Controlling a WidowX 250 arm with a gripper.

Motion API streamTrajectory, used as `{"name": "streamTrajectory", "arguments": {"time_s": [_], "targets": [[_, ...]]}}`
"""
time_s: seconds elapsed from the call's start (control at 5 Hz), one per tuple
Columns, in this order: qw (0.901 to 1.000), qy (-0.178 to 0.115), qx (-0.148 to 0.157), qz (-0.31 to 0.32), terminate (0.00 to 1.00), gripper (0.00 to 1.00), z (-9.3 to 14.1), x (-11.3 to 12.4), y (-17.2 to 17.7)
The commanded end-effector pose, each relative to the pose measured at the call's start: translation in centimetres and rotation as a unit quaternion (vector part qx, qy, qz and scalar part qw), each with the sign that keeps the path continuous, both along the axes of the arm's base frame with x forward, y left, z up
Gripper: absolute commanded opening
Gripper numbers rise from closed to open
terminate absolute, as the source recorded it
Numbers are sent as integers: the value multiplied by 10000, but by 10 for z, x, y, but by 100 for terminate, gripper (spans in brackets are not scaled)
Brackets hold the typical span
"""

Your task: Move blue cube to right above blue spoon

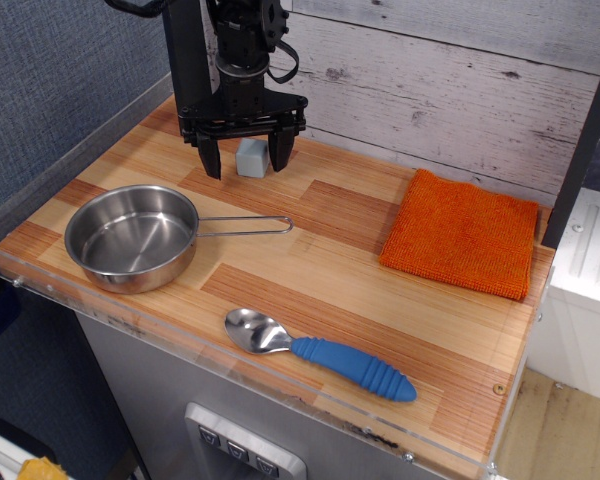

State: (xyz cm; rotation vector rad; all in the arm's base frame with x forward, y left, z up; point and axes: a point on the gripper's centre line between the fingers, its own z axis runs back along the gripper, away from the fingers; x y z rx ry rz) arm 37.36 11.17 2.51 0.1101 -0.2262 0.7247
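Note:
The blue cube [250, 159] is a small pale grey-blue block on the wooden table at the back left. My gripper [245, 158] is lowered around it with its jaws open, one finger [211, 158] to the cube's left and the other [279, 150] to its right, both tips near the table. The blue spoon [320, 353] lies near the front edge, its metal bowl to the left and its ribbed blue handle pointing right. The cube is far behind and to the left of the spoon.
A steel pan [132, 237] with a wire handle sits front left of the cube. An orange cloth [461, 232] lies at the right. A clear rim [70, 150] edges the table, and a wood-plank wall stands behind.

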Motion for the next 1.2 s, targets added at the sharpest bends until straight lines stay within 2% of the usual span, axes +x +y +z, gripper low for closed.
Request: {"name": "streamTrajectory", "arguments": {"time_s": [0.0, 0.6, 0.8, 1.0], "targets": [[9996, -284, 27, 62, 0, 0, 12, 8, -3], [9992, -331, -102, 185, 0, 0, 7, 0, -4], [9986, -436, -195, 231, 0, 0, 16, 0, -5], [9972, -665, -190, 283, 0, 0, 36, -1, -7]]}}
